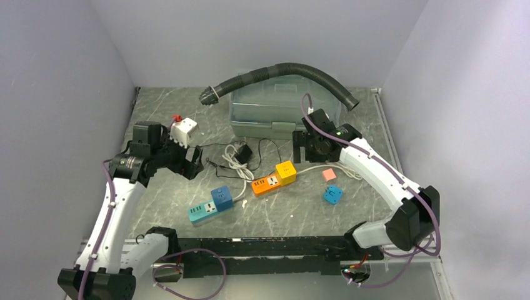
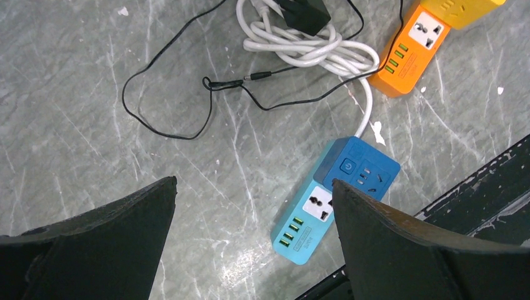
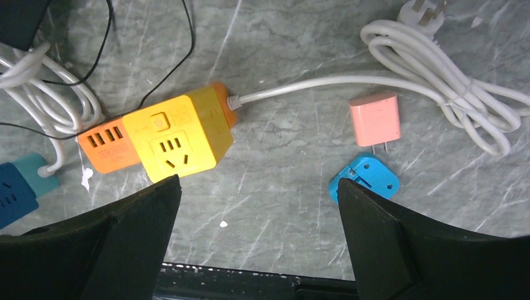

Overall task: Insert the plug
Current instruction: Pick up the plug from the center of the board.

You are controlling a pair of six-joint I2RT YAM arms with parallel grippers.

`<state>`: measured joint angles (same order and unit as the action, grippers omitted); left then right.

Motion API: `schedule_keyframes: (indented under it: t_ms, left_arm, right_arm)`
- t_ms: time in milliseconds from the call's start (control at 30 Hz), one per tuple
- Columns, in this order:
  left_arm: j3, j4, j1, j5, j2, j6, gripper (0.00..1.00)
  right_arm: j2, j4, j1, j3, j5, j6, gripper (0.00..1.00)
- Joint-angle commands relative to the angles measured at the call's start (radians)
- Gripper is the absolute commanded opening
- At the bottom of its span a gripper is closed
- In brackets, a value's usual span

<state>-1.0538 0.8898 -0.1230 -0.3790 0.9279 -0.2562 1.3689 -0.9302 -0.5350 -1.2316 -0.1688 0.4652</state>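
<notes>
A pink plug adapter [image 1: 329, 174] and a blue plug [image 1: 332, 195] lie loose on the table right of centre; both show in the right wrist view, pink [image 3: 375, 119] and blue [image 3: 364, 178]. An orange-and-yellow power strip [image 1: 275, 177] lies at centre, and it shows in the right wrist view [image 3: 169, 134]. A blue power strip [image 1: 211, 204] lies nearer the front, and it shows in the left wrist view [image 2: 334, 200]. My left gripper [image 2: 253, 184] is open and empty above the table, left of the blue strip. My right gripper [image 3: 257, 181] is open and empty above the orange strip and the plugs.
A coiled white cord [image 1: 234, 159] and a black adapter [image 1: 244, 153] with a thin black wire lie mid-table. A white block is part of the left arm's wrist. A grey lidded box [image 1: 284, 109] with a black hose [image 1: 281, 72] stands at the back. A black rail [image 1: 275, 250] runs along the front.
</notes>
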Motion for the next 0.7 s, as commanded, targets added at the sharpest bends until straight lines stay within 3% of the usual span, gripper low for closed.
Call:
schedule_keyframes:
  t_ms: [0, 233, 567, 667]
  left_arm:
    - [0.008, 0.021, 0.005, -0.030, 0.032, -0.063, 0.99]
    - [0.000, 0.015, 0.005, -0.068, 0.052, -0.064, 0.99]
    - [-0.035, 0.037, 0.005, -0.058, 0.033, -0.071, 0.99]
    - [-0.054, 0.045, 0.005, -0.061, 0.036, -0.066, 0.99]
  right_arm:
    - [-0.028, 0.028, -0.003, 0.033, -0.058, 0.039, 0.98]
    - [-0.077, 0.134, 0.156, 0.254, 0.003, 0.106, 0.77]
    - [0.055, 0.225, 0.250, 0.291, -0.014, 0.116, 0.81]
    - [0.100, 0.247, 0.279, 0.281, -0.028, 0.103, 0.88]
